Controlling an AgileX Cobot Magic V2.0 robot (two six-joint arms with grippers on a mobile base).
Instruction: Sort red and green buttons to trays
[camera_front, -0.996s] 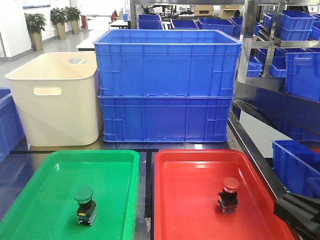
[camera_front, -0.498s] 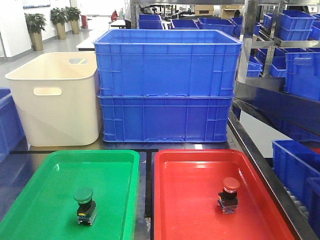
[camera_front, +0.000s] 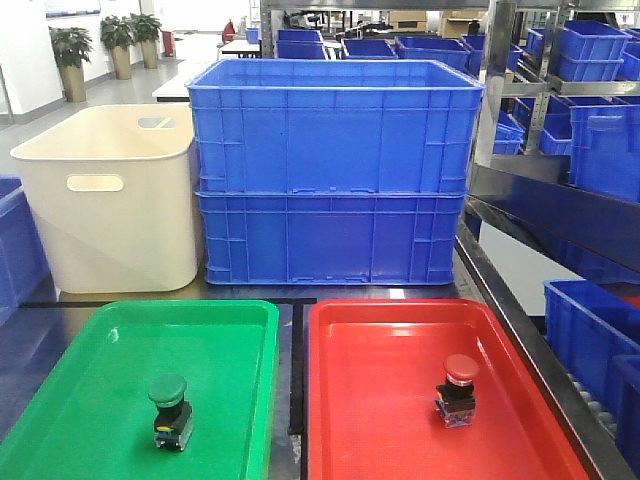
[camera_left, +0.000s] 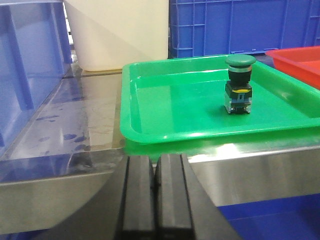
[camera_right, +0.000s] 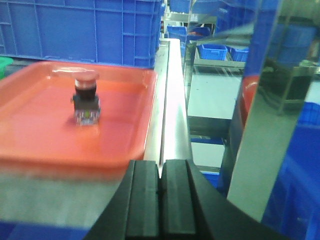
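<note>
A green button (camera_front: 170, 409) stands upright in the green tray (camera_front: 100, 350) on the left; it also shows in the left wrist view (camera_left: 239, 83). A red button (camera_front: 458, 389) stands upright in the red tray (camera_front: 380, 340) on the right; it also shows in the right wrist view (camera_right: 86, 99). My left gripper (camera_left: 155, 162) is shut and empty, low in front of the table edge, short of the green tray (camera_left: 165, 107). My right gripper (camera_right: 160, 165) is shut and empty, by the near right corner of the red tray (camera_right: 40, 135). Neither gripper shows in the front view.
Two stacked blue crates (camera_front: 335, 170) and a cream bin (camera_front: 110, 195) stand behind the trays. More blue bins (camera_front: 590, 340) and a metal rack lie to the right. A blue bin (camera_left: 25, 70) stands left of the green tray.
The right arm, visible at the lower right corner of the front view a second ago, has withdrawn out of that view. The buttons and trays have not moved.
</note>
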